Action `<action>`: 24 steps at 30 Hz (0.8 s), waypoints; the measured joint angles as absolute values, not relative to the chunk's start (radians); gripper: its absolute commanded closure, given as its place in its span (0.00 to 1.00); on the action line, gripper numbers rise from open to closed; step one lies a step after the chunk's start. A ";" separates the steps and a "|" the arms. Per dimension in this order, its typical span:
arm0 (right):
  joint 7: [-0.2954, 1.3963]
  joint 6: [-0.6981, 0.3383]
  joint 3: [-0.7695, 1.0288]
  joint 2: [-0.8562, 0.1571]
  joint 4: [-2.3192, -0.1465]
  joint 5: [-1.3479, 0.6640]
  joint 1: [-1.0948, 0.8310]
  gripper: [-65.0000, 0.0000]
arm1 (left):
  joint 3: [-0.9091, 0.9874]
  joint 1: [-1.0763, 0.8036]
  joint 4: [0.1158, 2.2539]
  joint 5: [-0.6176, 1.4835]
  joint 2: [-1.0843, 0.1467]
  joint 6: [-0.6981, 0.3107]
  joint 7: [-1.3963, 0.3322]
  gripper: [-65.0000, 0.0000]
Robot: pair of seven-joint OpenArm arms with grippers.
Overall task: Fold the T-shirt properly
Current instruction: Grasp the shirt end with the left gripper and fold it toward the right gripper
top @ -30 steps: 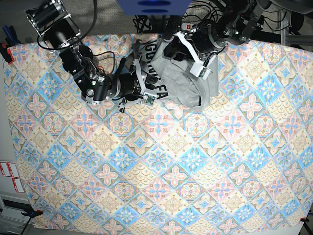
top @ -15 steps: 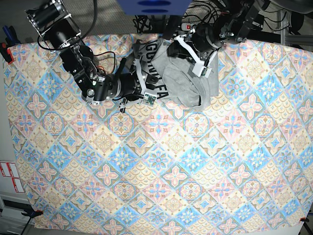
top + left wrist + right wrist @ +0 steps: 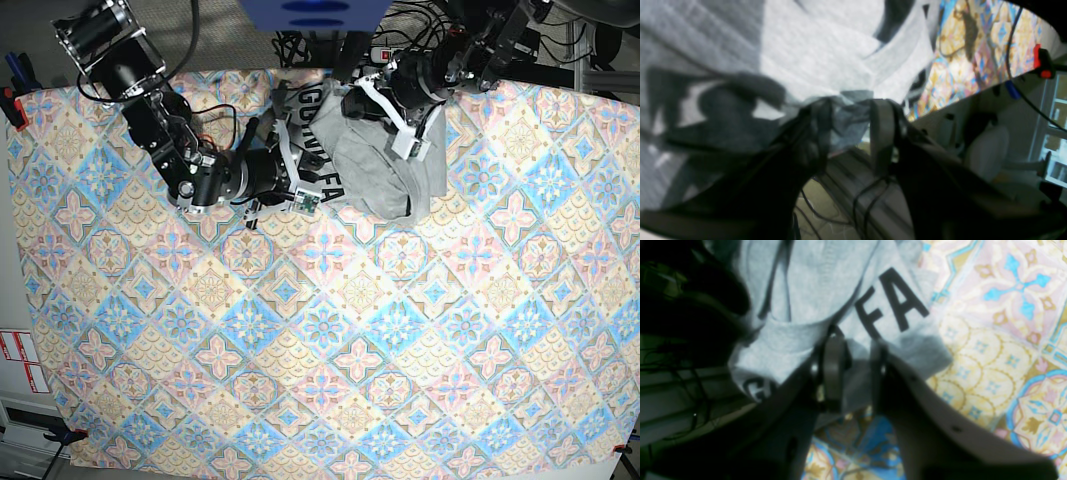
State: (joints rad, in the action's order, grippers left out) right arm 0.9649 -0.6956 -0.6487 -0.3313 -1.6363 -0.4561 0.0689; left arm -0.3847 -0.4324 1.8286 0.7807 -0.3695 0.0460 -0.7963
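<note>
T-shirt point(image 3: 375, 155): bunched heap at tablecloth point(image 3: 330, 340) far edge, middle.
Base view: whole heap, both arms reaching in low.
Right wrist view: letters "FA"; right gripper point(image 3: 853, 370) pinching shirt edge.
Left wrist view: left gripper point(image 3: 848, 125) pinching grey fold, low.

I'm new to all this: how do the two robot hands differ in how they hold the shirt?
The right gripper pinches the T-shirt at its lettered edge low over the tablecloth; the left gripper holds a bunched plain grey fold. In the base view the right one comes in from the shirt's left side, the left one from its far top. Both have their fingers closed on fabric.
</note>
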 measured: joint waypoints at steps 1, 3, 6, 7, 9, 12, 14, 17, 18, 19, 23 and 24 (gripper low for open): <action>0.965 -0.695 -0.649 -0.332 -1.636 -0.456 0.069 0.80 | -0.384 -0.432 1.825 0.778 -0.364 0.049 -0.796 0.74; 0.965 -0.695 -0.649 -0.332 -1.636 -0.456 0.070 0.80 | -0.384 -0.430 1.826 0.780 -0.363 0.044 -0.796 0.81; 0.965 -0.696 -0.649 -0.332 -1.636 -0.456 0.069 0.80 | -0.385 -0.436 1.843 0.779 -0.363 0.042 -0.797 0.90; 0.965 -0.695 -0.649 -0.333 -1.636 -0.456 0.069 0.80 | -0.385 -0.440 1.850 0.779 -0.363 0.042 -0.796 0.94; 0.965 -0.696 -0.649 -0.332 -1.636 -0.456 0.069 0.80 | -0.382 -0.447 1.870 0.779 -0.363 0.041 -0.796 1.00; 0.965 -0.696 -0.649 -0.332 -1.636 -0.456 0.070 0.80 | -0.379 -0.463 1.884 0.783 -0.386 0.040 -0.781 1.00; 0.966 -0.696 -0.649 -0.333 -1.636 -0.456 0.069 0.80 | -0.359 -0.480 1.885 0.784 -0.408 0.039 -0.791 1.00; 0.965 -0.696 -0.649 -0.332 -1.636 -0.453 0.070 0.80 | -0.304 -0.514 1.885 0.780 -0.413 0.041 -0.754 1.00; 0.965 -0.696 -0.649 -0.330 -1.636 -0.455 0.072 0.80 | -0.290 -0.523 1.885 0.780 -0.413 0.041 -0.741 1.00; 0.965 -0.696 -0.649 -0.330 -1.636 -0.457 0.073 0.80 | -0.279 -0.529 1.885 0.779 -0.413 0.042 -0.736 1.00; 0.964 -0.695 -0.649 -0.331 -1.636 -0.436 0.076 0.80 | -0.268 -0.553 1.890 0.786 -0.438 0.031 -0.725 1.00; 0.963 -0.696 -0.649 -0.331 -1.636 -0.410 0.079 0.80 | -0.268 -0.561 1.898 0.786 -0.447 0.041 -0.727 1.00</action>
State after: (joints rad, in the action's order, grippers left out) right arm 0.9630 -0.6960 -0.6487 -0.3305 -1.6363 -0.4095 0.0788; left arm -0.2684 -0.5606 1.8984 0.7856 -0.4473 0.0410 -0.7265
